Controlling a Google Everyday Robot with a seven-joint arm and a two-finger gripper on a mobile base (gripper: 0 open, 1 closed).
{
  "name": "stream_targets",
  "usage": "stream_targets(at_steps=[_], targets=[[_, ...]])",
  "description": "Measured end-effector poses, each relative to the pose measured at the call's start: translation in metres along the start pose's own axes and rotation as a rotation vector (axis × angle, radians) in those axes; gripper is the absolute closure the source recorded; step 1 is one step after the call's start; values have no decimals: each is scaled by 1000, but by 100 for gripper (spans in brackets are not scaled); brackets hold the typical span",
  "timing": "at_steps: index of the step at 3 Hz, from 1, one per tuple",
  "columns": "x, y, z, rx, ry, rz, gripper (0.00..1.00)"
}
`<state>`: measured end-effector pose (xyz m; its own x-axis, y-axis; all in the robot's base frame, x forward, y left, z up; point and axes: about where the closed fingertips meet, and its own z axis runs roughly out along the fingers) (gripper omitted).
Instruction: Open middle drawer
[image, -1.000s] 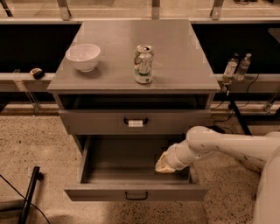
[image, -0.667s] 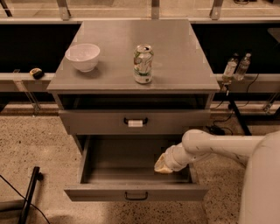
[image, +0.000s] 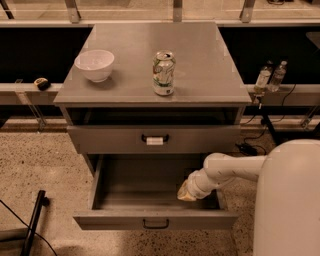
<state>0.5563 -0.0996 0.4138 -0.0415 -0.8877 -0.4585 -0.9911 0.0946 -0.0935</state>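
Note:
The middle drawer (image: 155, 220) is pulled far out of the grey cabinet. Its deep grey interior shows, and its small dark loop handle (image: 156, 223) faces me at the front. My white arm (image: 230, 170) reaches in from the right. My gripper (image: 186, 192) hangs inside the drawer's right half, just above the floor and behind the front panel. The drawer above, with a white tag on its handle (image: 154, 140), stands slightly out.
A white bowl (image: 94, 64) and a drink can (image: 164, 73) stand on the cabinet top (image: 210, 65). Two small bottles (image: 270, 76) sit on a ledge at the right. A black pole (image: 34, 220) leans at the lower left. My white body (image: 290, 200) fills the lower right.
My arm and gripper have moved down inside the drawer, and my body takes up more of the right side. The drawer stays out.

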Motion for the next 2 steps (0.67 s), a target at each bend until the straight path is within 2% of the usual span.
stream_targets(at_steps=[1,2], targets=[[6,10,5,-59,21,-10,100],[7,40,4,-170,28,-41,100]])
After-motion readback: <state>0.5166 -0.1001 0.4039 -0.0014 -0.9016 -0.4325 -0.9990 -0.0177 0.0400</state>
